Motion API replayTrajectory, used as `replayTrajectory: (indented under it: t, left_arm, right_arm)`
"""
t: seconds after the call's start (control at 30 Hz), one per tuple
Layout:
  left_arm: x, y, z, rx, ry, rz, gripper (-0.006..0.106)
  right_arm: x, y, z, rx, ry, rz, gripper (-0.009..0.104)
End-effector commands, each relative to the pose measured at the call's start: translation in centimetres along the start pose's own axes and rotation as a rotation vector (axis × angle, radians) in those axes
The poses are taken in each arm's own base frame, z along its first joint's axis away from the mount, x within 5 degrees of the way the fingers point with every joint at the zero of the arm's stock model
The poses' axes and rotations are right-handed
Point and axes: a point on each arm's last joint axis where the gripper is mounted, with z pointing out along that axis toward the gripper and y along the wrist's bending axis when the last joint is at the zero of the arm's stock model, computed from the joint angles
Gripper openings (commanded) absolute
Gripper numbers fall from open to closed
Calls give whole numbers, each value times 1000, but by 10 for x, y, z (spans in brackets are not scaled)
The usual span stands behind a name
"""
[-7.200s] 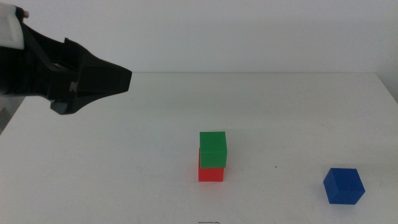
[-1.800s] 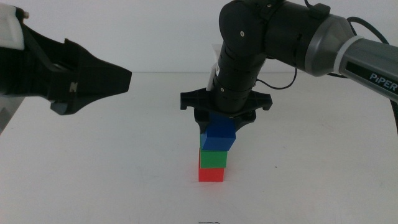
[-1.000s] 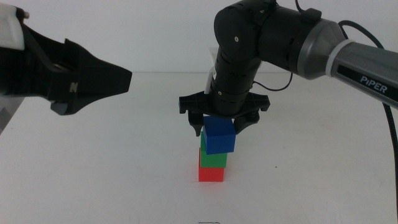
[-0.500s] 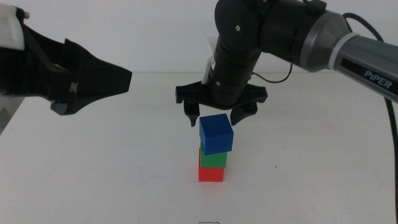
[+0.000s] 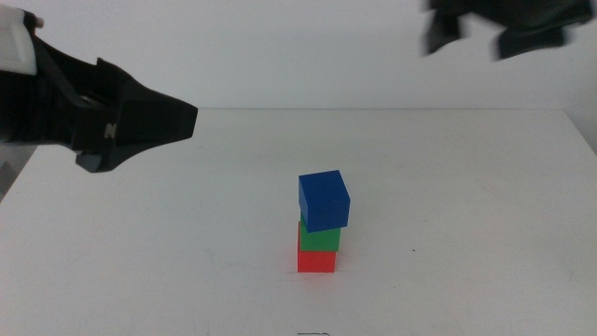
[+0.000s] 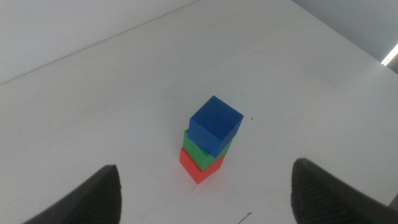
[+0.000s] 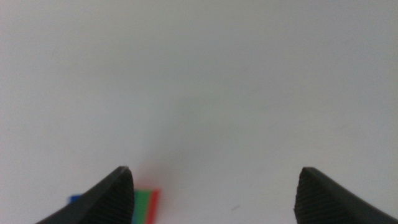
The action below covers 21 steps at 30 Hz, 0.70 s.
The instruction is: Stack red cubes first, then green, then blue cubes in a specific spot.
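Stack as I read it: red cube (image 5: 316, 260) on the tabletop (image 5: 448, 187), green cube (image 5: 319, 239) over it, blue cube (image 5: 325, 200) slightly askew on top, both grippers' fingers wide, right gripper (image 5: 494, 28) blurred, apparently clear.

Middle view looks forward and down over the white table (image 5: 187, 243) from the near edge, at moderate range. Left wrist view looks obliquely down from the left side, fairly close. Right wrist view looks down from high up, blurred. All three share the cube stack (image 5: 321, 224) (image 6: 210, 138) (image 7: 140, 205).
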Motion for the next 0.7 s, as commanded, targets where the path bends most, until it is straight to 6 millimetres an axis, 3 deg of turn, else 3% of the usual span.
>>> replayTrajectory:
  t: [0.0, 0.17, 0.27, 0.43, 0.67]
  left_arm:
    - [-11, -3, -9, -5, -89, -4, 94]
    - [-11, -3, -9, -5, -89, -4, 94]
    - [-11, -3, -9, -5, -89, -4, 94]
    - [-11, -3, -9, -5, -89, -4, 94]
    - [-11, -3, -9, -5, -89, -4, 94]
  right_arm:
    - [-3, -29, -46, 7, -206, -21, 66]
    - [25, -78, -79, 53, -393, -9, 66]
    - [43, -98, -94, 89, -500, -11, 66]
    - [62, -108, -102, 111, -614, -26, 66]
    - [64, -109, -109, 127, -639, -42, 66]
